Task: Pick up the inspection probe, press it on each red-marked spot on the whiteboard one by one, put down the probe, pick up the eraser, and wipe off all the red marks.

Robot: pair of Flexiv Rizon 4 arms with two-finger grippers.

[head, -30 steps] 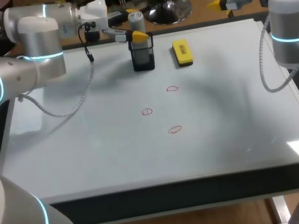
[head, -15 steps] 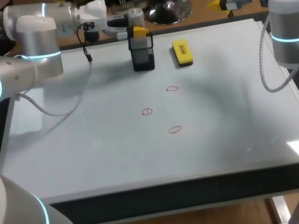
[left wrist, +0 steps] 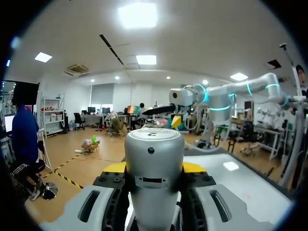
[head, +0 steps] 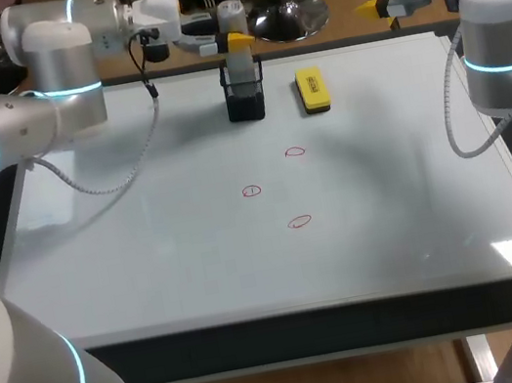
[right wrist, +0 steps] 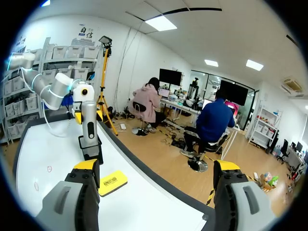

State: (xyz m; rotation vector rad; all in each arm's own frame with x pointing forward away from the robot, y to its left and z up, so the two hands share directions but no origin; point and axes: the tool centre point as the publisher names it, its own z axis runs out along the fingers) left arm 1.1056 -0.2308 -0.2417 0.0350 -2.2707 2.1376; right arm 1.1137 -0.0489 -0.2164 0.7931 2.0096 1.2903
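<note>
Left gripper [head: 232, 43], over the black holder [head: 244, 96], is pinching the upright probe [head: 228, 18] between both fingers. Right gripper [right wrist: 156, 168] is hanging wide open, holding nothing.

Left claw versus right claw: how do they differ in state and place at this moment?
The left claw is shut on the probe; the right claw is open and holds nothing. The left claw sits above the black holder at the far edge of the whiteboard; the right claw hangs apart, near the far right corner. Both have yellow-tipped fingers.
</note>
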